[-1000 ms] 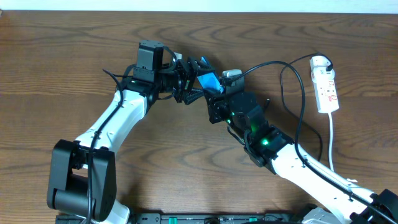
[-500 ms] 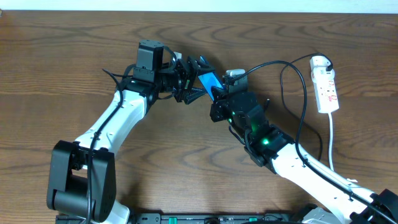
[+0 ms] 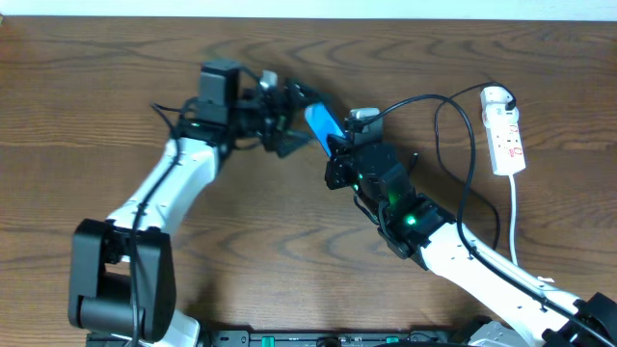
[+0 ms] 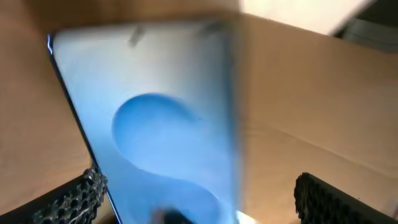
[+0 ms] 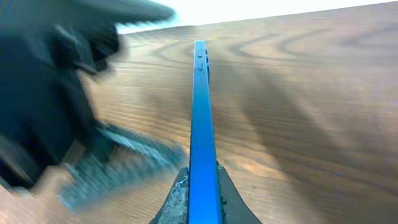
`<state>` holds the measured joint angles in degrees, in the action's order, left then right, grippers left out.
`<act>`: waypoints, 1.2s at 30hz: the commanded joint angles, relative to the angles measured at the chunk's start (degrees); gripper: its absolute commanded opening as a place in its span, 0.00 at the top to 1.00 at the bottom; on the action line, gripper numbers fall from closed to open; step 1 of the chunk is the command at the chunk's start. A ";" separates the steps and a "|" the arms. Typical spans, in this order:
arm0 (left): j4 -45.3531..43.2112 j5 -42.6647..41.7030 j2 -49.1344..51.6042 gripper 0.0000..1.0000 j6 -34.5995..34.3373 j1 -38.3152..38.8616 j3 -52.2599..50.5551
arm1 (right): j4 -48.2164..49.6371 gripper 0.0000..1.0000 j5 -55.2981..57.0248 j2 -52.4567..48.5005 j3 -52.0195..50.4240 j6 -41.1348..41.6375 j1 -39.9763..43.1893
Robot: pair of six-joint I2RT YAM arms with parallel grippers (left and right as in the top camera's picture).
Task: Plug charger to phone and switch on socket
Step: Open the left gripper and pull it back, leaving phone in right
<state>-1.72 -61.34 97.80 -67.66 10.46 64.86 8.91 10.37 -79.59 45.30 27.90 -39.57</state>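
Note:
The phone (image 3: 320, 122), slim with a blue screen, is held on edge above the table by my right gripper (image 3: 335, 146), which is shut on its lower end. In the right wrist view the phone (image 5: 200, 106) stands edge-on between the fingers (image 5: 200, 182). My left gripper (image 3: 292, 118) is open just left of the phone. In the left wrist view the blurred blue screen (image 4: 155, 118) lies between the spread fingers (image 4: 199, 196). The black charger cable (image 3: 467, 95) loops from the white socket strip (image 3: 507, 135) at the right. Its plug tip cannot be made out.
The strip's thick white cord (image 3: 514, 217) runs toward the front right. Black cable loops (image 3: 470, 164) hang over the right arm. The blurred left gripper (image 5: 56, 93) fills the left of the right wrist view. The table's far edge (image 3: 386, 17) is close behind.
My left arm has drawn back to the left, away from the phone, and is still moving. The phone stays in my right gripper, which has barely moved.

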 commanded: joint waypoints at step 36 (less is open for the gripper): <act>56.19 -2.36 -47.52 0.02 59.98 -38.47 -13.75 | -11.08 0.99 -27.93 10.16 -1.64 20.72 18.64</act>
<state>55.79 -59.20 51.51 -13.78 -27.70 55.96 -2.57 -14.28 -72.60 44.80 51.59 -21.12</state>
